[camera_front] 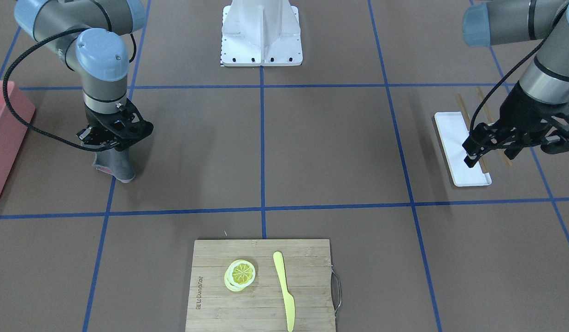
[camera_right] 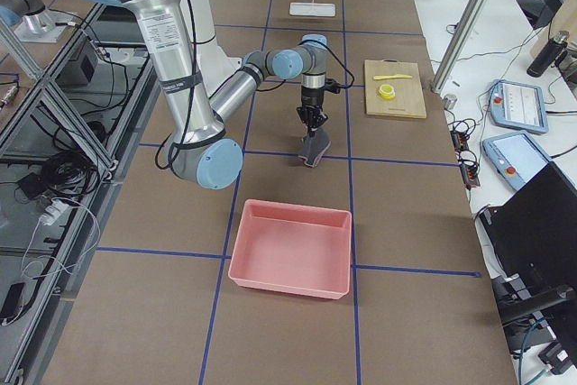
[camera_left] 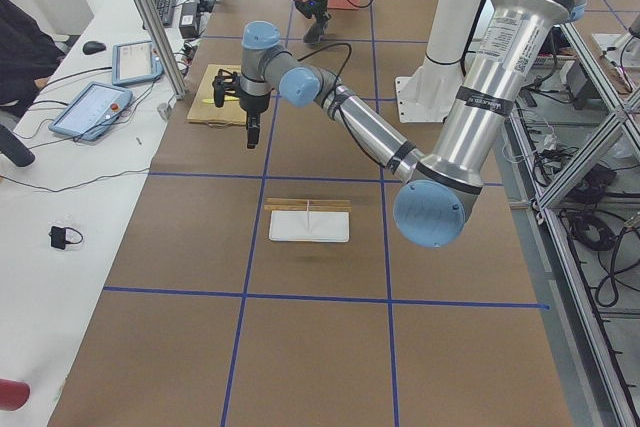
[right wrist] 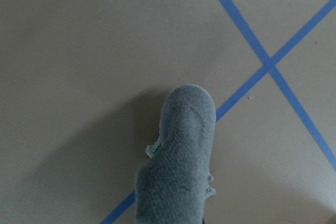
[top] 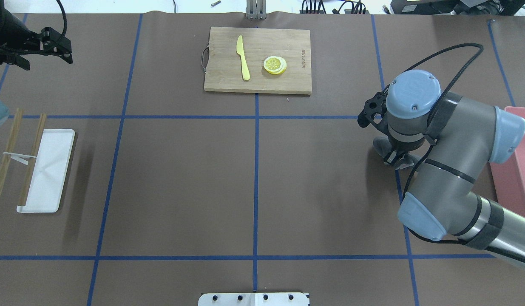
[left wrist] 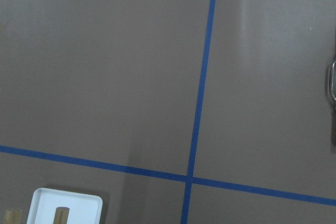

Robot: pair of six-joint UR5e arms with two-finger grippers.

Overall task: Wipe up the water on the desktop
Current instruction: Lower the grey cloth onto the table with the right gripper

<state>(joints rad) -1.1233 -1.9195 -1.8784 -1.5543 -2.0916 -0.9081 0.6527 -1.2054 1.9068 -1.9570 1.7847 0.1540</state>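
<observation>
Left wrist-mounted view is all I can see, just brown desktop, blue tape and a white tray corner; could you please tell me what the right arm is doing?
Observer: The right tool is shut on a grey cloth that hangs down over a blue tape line on the desktop.
Operator: Thank you. What lies near it?
Observer: A pink bin sits apart from it, at the table's end on the robot's right.
Operator: And where is my left tool?
Observer: The left tool hovers open and empty above the desktop, between the white tray and the cutting board.
</observation>
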